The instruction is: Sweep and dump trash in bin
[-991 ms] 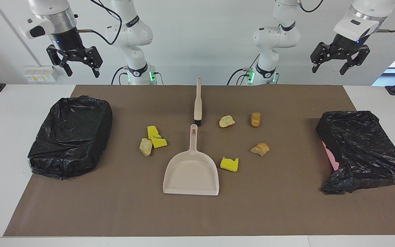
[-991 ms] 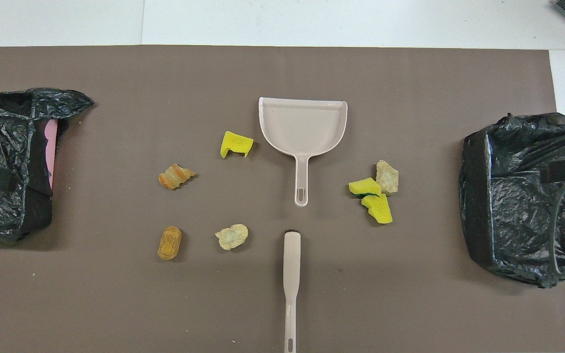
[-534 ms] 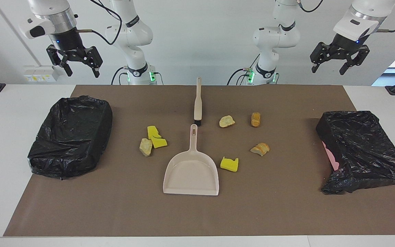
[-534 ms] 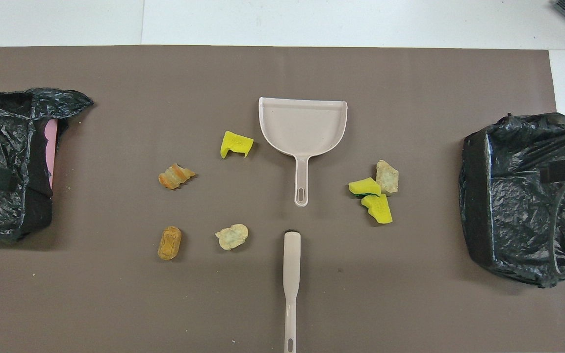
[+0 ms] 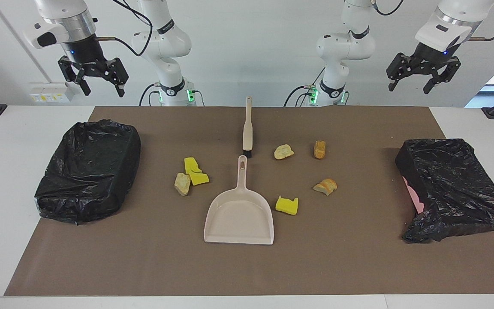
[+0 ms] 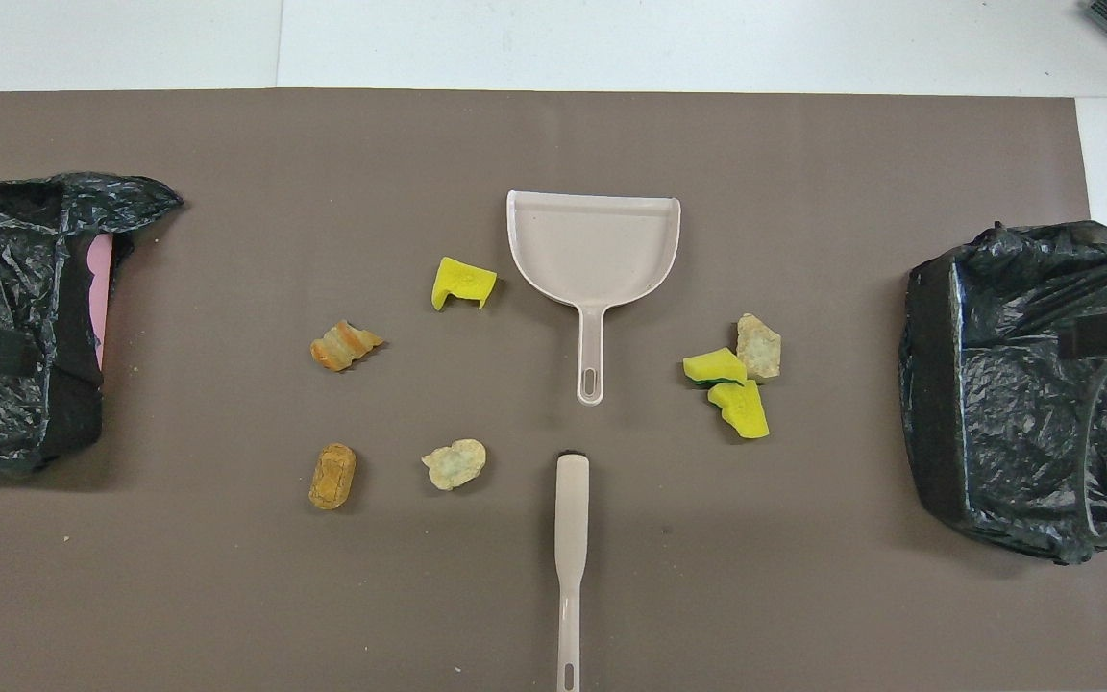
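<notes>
Two robot arms wait raised above their own edge of a table covered by a brown mat (image 5: 247,266). The right gripper (image 5: 94,79) hangs with jaws wide apart and empty; almost straight below it sits a bin (image 5: 88,169) lined in black plastic. The left gripper (image 5: 423,76) hangs the same way, jaws spread and empty, with a second lined bin (image 5: 453,189) below it and farther out.

Between the two grippers, closest to the robots, a brush (image 5: 247,128) lies flat, handle toward them. Next out is the dustpan (image 5: 239,210), its handle pointing at the brush head and its open lip facing away.

The trash (image 5: 286,205) is seven scraps, all loose on the mat around the dustpan: two yellow chunks and a tan lump touching on the right gripper's side, three tan lumps and one yellow chunk spread apart on the left gripper's side.

Nothing is grasped yet, so the step is likely picking up the tools. To do it well, each gripper should descend squarely over a handle, jaws across its narrow width (both handles lie flat, leaving little room beneath), without nudging scraps.
</notes>
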Robot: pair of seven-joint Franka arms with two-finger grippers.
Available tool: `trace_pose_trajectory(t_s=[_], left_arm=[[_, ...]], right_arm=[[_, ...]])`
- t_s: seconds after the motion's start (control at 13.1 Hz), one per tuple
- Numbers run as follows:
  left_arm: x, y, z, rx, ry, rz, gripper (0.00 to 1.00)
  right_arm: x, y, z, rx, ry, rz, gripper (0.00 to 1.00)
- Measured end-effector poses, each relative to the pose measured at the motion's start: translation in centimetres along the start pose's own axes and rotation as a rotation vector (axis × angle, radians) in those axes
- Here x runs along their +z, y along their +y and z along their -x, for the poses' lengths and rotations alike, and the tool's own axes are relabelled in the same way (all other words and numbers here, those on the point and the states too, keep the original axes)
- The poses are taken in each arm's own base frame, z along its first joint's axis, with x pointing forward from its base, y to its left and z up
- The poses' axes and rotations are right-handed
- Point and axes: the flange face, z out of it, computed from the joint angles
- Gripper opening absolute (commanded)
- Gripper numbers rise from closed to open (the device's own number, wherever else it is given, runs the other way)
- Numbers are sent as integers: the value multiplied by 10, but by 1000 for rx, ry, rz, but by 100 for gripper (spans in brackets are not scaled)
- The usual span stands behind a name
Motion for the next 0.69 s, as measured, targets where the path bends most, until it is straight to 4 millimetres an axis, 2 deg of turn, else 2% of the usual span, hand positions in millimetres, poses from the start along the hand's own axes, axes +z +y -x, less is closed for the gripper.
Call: trace_pose_trajectory(t_s=[0.23, 0.69], left_arm=[[2, 8, 1, 15, -2, 3, 100], [18, 86, 16, 131, -39, 6, 100]], right_arm=[[0, 0, 0, 0, 0, 0, 100], [0, 0, 0, 0, 0, 0, 100]])
